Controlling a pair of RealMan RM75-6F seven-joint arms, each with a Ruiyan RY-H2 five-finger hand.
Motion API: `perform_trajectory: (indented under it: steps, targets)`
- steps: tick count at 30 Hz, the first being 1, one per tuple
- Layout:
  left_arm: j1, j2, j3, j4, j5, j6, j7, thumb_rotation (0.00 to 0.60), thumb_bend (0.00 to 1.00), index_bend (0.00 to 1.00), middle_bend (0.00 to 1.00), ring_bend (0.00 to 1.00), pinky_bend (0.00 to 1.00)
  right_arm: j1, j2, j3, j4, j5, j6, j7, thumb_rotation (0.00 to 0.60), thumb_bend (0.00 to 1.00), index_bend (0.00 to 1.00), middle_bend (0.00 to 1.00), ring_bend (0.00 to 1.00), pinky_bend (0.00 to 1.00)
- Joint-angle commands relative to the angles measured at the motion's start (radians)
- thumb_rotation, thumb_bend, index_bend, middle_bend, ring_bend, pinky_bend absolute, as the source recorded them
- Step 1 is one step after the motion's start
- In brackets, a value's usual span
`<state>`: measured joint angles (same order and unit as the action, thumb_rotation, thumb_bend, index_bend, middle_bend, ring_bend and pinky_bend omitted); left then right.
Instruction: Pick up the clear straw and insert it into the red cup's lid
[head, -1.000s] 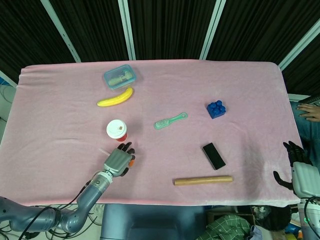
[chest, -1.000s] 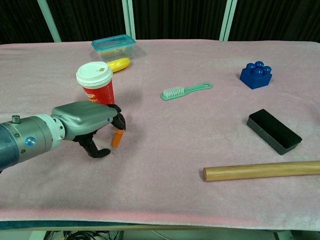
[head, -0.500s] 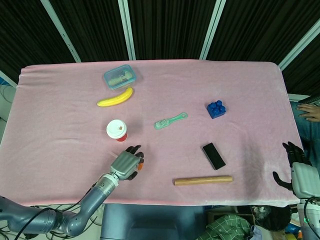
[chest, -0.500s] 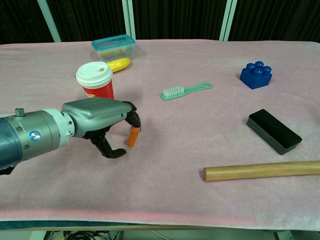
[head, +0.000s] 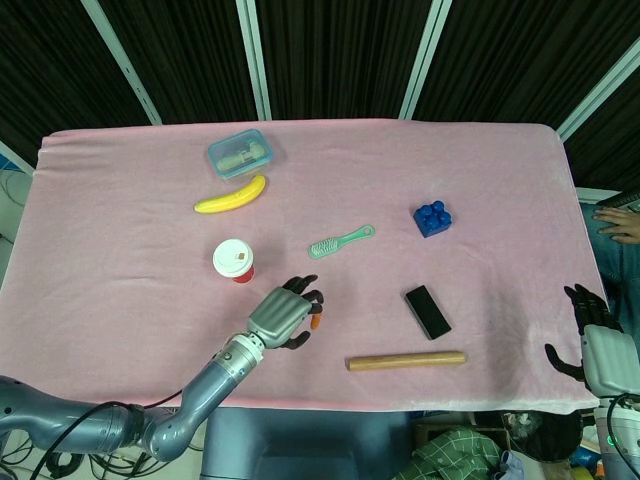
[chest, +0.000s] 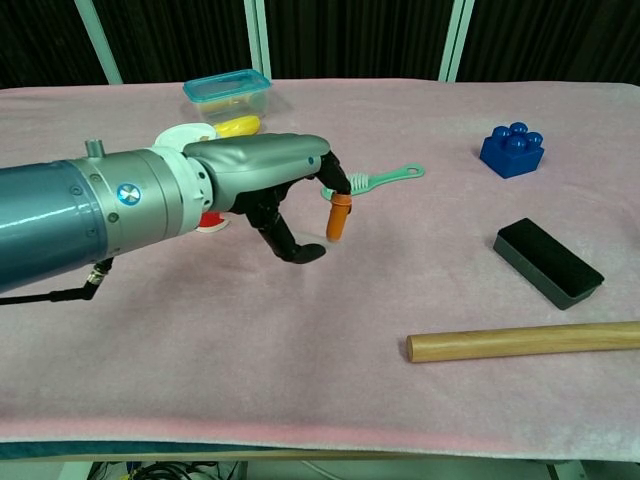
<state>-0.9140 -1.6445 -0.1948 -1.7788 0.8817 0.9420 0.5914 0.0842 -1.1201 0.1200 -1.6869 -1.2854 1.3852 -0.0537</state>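
The red cup (head: 233, 260) with its white lid stands left of the table's middle. In the chest view only the lid's rim (chest: 183, 132) and a strip of red show behind my left forearm. My left hand (head: 287, 317) hovers to the right of the cup and nearer the front edge, raised off the pink cloth. In the chest view the left hand (chest: 285, 190) has its fingers curled downward, an orange piece held between them. It is the orange end of the clear straw, which I cannot make out in the head view. My right hand (head: 593, 338) hangs beyond the table's front right corner, holding nothing.
A banana (head: 231, 195) and a clear lidded box (head: 240, 152) lie behind the cup. A green brush (head: 340, 241) lies just beyond my left hand. A blue brick (head: 432, 218), a black block (head: 427, 311) and a wooden rod (head: 406, 360) lie to the right.
My left hand has left the cloth in front of the cup, risen and travelled right; in the chest view its forearm now covers most of the cup. The right hand has not moved.
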Motion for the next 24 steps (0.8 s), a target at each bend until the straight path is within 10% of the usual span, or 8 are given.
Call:
perform_trajectory:
  steps: [1,24]
  targets:
    - [-0.017,0.013,-0.063,-0.012,-0.015,-0.070,-0.117,0.600,0.42,0.60,0.28,0.04,0.12,0.000,0.000,0.001,0.000,0.001,0.000,0.000,0.600,0.24,0.08,0.03,0.06,0.18]
    - [0.153,0.344,-0.447,-0.096,0.178,-0.414,-1.106,0.600,0.42,0.62,0.31,0.04,0.12,-0.001,-0.001,-0.001,-0.003,0.002,0.003,-0.013,0.600,0.24,0.08,0.03,0.06,0.18]
